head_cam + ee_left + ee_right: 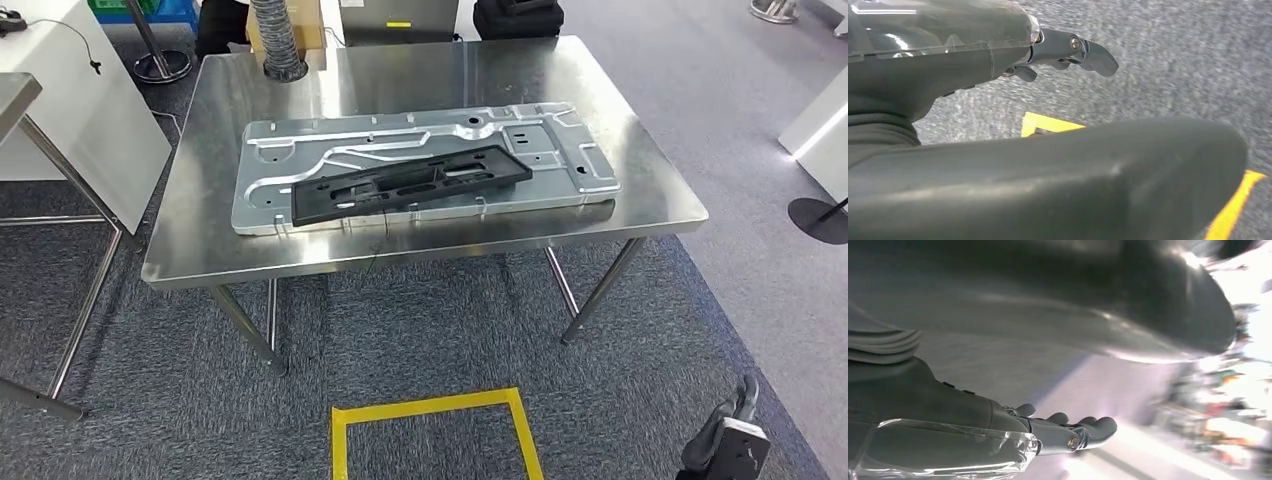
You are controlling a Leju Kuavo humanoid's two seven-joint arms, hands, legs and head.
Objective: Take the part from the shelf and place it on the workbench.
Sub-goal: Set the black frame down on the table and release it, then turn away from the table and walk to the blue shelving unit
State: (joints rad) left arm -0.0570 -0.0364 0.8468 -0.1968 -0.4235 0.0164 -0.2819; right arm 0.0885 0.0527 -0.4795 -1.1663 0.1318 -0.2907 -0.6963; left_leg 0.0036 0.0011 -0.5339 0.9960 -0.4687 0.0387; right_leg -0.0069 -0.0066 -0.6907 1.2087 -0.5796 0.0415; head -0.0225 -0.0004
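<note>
The black plastic part lies on the stamped metal panel on the steel counter, its near edge close to the panel's front rim. Both robot hands, left and right, hang empty with fingers apart. A bump against the counter could slide the part off the slick panel, as nothing pins it.

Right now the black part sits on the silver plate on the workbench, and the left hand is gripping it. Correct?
Not quite. The black part does lie on the silver plate on the workbench, but the left hand grips nothing: the left wrist view shows it over grey carpet, holding nothing.
</note>
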